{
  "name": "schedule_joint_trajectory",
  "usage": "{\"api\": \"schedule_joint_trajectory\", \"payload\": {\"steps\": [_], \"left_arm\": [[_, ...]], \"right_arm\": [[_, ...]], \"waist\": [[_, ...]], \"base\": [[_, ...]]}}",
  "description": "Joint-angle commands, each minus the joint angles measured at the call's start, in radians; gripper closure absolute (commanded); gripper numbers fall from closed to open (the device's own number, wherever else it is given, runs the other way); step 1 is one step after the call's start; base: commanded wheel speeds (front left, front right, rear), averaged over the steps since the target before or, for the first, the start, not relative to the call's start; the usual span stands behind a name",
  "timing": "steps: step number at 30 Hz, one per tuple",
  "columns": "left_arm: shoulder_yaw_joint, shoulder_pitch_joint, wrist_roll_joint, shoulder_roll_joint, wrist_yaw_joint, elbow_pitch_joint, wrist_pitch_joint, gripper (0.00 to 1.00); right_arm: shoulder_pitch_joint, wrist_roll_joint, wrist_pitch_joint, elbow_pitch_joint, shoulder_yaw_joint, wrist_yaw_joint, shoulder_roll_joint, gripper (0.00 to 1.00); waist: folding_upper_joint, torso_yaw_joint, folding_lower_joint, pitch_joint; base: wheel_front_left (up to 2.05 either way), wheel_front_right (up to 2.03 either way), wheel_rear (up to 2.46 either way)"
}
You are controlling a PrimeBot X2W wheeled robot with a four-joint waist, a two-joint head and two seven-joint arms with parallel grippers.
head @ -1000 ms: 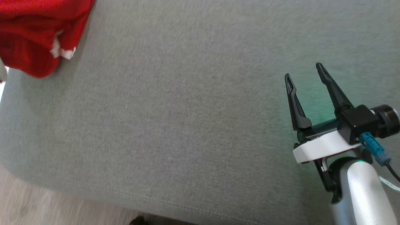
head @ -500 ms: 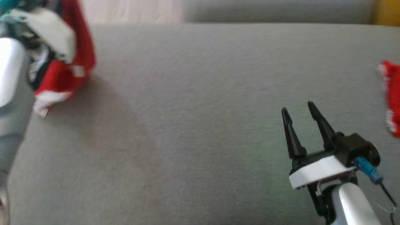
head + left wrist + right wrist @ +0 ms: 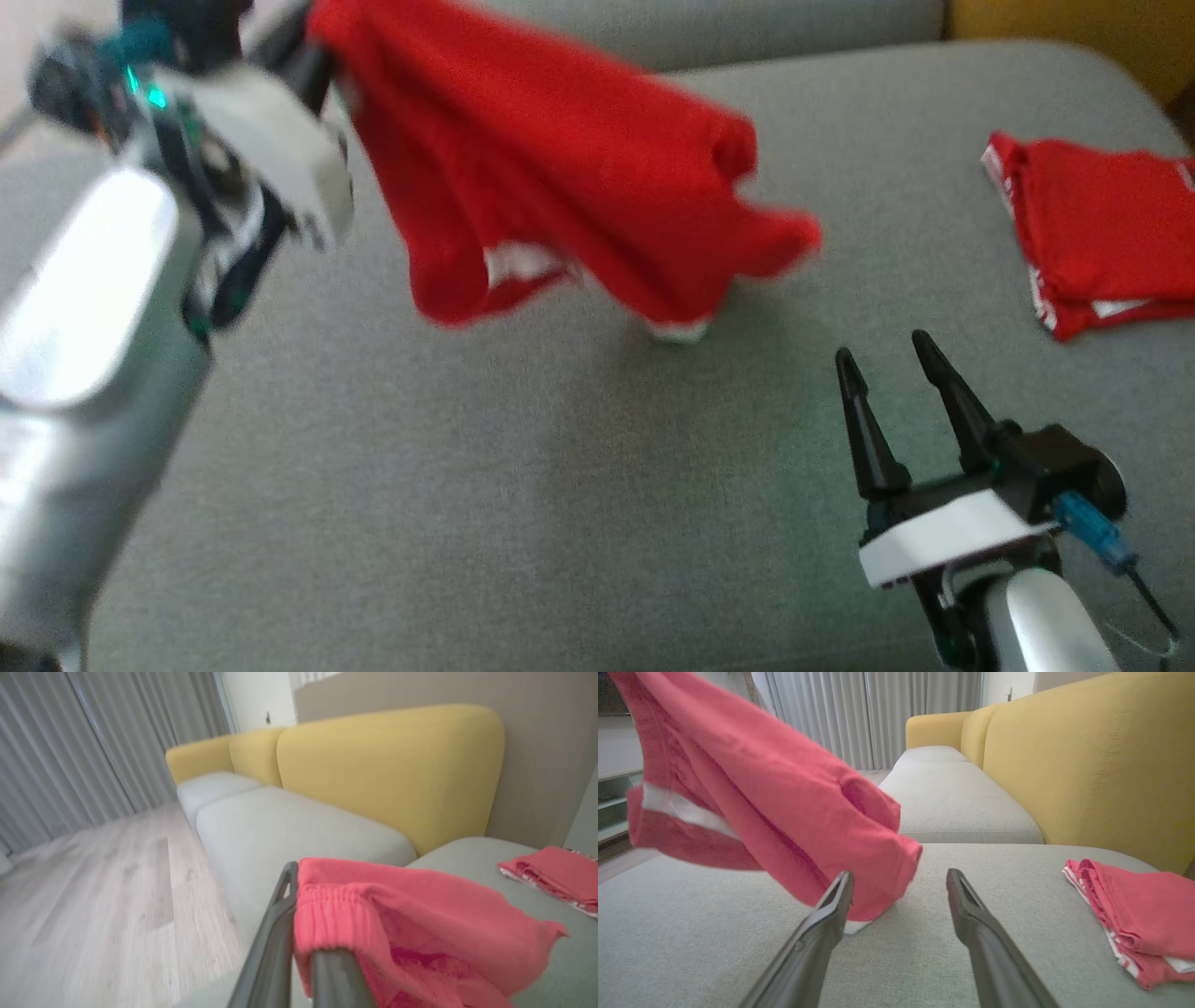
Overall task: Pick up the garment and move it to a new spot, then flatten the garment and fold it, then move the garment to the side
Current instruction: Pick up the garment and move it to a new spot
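Note:
The garment (image 3: pixel 560 177) is red with white trim and hangs in the air over the grey seat cushion (image 3: pixel 467 485), its lowest corner touching the fabric. My left gripper (image 3: pixel 317 51) is shut on its elastic waistband at the upper left. The left wrist view shows that gripper (image 3: pixel 299 891) pinching the garment (image 3: pixel 420 933) at the band. My right gripper (image 3: pixel 884 353) stands open and empty at the lower right, just above the cushion. In the right wrist view the garment (image 3: pixel 784 802) hangs just left of and beyond the right gripper (image 3: pixel 900 877).
A second red garment, folded (image 3: pixel 1102 224), lies at the cushion's far right, also in the wrist views (image 3: pixel 551 872) (image 3: pixel 1143 905). A yellow backrest (image 3: pixel 1087 765) rises behind the seat. Wooden floor (image 3: pixel 93 896) and curtains lie beyond the couch's left end.
The head camera has swung up and to the right. My left arm has carried the garment from the far left to over the cushion's middle. The right gripper stays open.

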Motion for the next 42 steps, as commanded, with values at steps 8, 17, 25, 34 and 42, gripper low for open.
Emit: {"api": "schedule_joint_trajectory", "payload": {"steps": [8, 17, 25, 34, 42], "left_arm": [[0.077, 0.124, -0.041, 0.04, 0.05, 0.156, -0.095, 1.0], [0.079, 0.14, -0.031, 0.046, 0.012, 0.307, -0.224, 0.0], [0.064, 0.187, -0.046, 0.037, -0.014, 0.32, -0.267, 0.0], [0.046, 0.353, -0.09, 0.016, -0.01, 0.252, -0.293, 0.0], [0.028, 0.512, -0.104, 0.014, 0.034, 0.144, -0.318, 0.0]], "right_arm": [[-0.131, -0.007, -0.015, -0.053, 0.035, 0.007, -0.001, 0.0], [-0.144, -0.021, -0.03, -0.029, -0.002, 0.007, -0.001, 0.0], [-0.125, -0.026, -0.025, -0.003, -0.01, 0.007, -0.001, 0.0], [-0.045, -0.029, -0.01, 0.02, -0.037, 0.007, -0.001, 0.0], [0.03, -0.029, 0.002, 0.006, -0.065, 0.007, -0.001, 0.0]], "waist": [[-0.0001, -0.084, -0.0001, 0.212], [-0.0001, -0.074, -0.0001, 0.225], [-0.0001, -0.008, -0.0001, 0.13], [-0.0001, 0.062, -0.0001, -0.012], [-0.0001, 0.112, -0.0001, -0.083]], "base": [[0.0, 0.0, 0.0], [0.0, 0.0, 0.0], [0.0, 0.0, 0.0], [0.0, 0.0, 0.0], [0.0, 0.0, 0.0]]}}
